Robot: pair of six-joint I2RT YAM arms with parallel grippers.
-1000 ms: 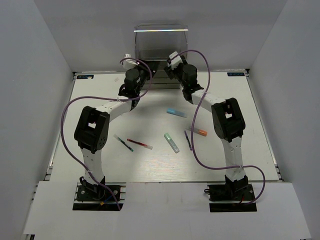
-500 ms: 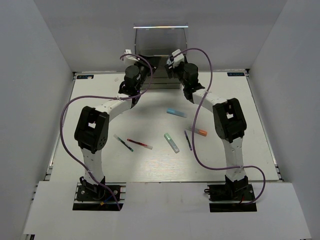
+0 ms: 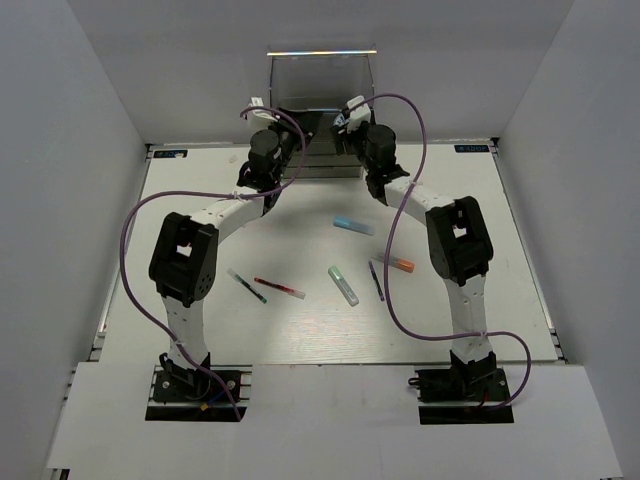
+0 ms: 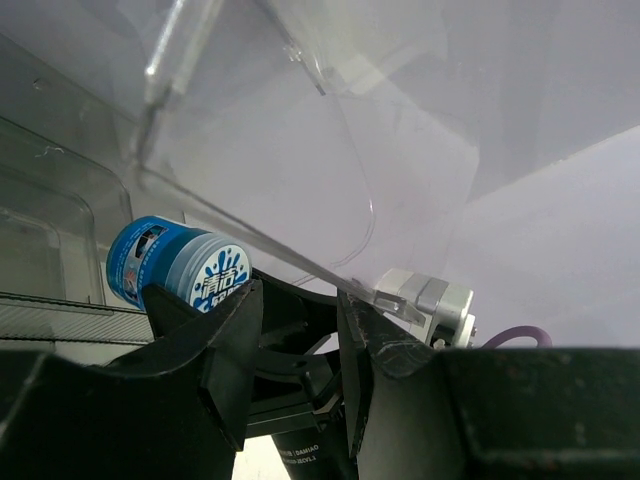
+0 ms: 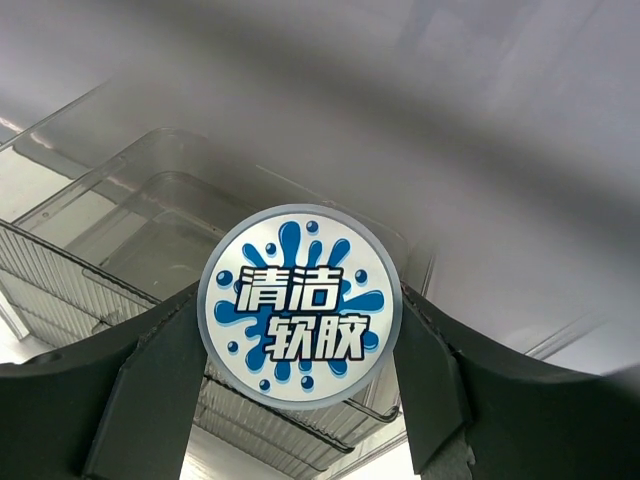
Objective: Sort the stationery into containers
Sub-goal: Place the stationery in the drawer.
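Two black fingers [image 5: 150,380] of the right gripper [image 3: 347,113] clasp the small round blue-white tub [image 5: 300,305] at its 9 and 3 o'clock, just before the tall clear plastic drawer cabinet [image 3: 320,80]. From the left gripper [image 4: 296,310] the tub lies at 10 o'clock, beside its left finger. Its jaws stand narrow; whether they pinch the cabinet's clear edge I cannot tell.

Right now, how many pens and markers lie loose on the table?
6. Light blue marker mid-table; orange-capped pen and dark thin pen near the right arm; green-white marker centre; red pen and green-tipped pen near the left arm. Arms may hide others.
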